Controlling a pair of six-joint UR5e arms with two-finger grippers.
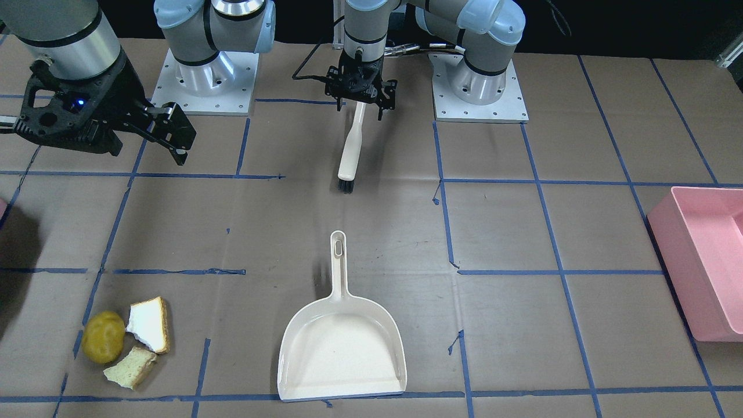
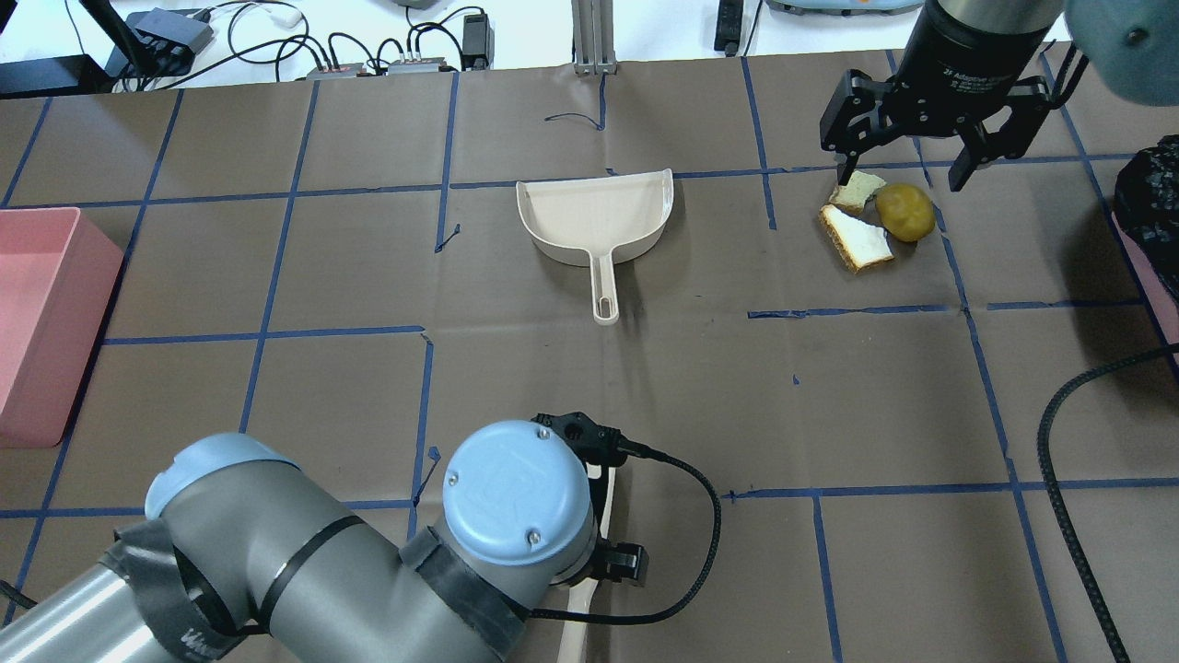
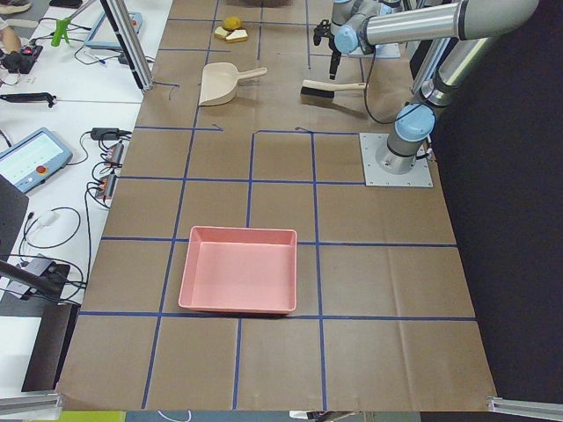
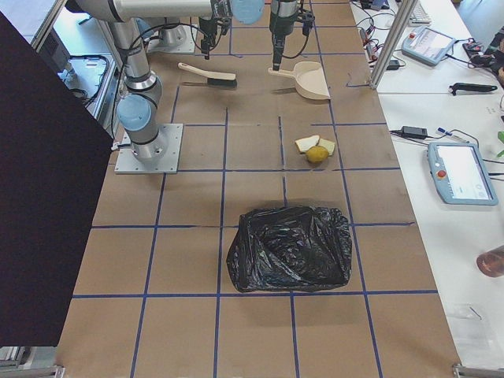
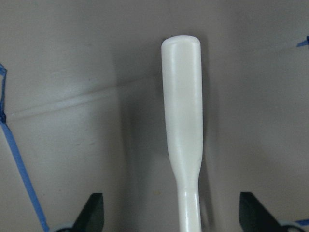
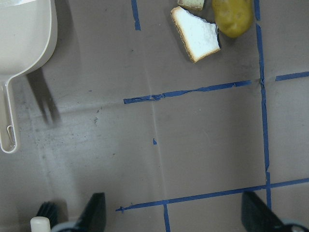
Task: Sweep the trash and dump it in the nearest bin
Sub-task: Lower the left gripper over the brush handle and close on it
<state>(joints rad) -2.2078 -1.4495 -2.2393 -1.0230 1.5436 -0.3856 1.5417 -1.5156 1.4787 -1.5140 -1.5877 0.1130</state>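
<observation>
Lying untouched near the table's far edge: the trash, with both tools still on the paper.

The round yellow-brown potato-like lump (image 1: 103, 337) and two torn white bread pieces with brown crust (image 1: 150, 324) are clustered touching one another on the robot's right side, well apart from the cream plastic dustpan (image 1: 342, 342). The right gripper (image 2: 912, 170) is held above bare table on the robot's side of them, fingers spread and empty. The left gripper (image 1: 360, 104) is poised, jaws apart, astride the handle of the cream black-bristled hand brush (image 1: 351, 151), whose long axis points from the robot toward the dustpan. No nearest bin can be identified for certain.
</observation>
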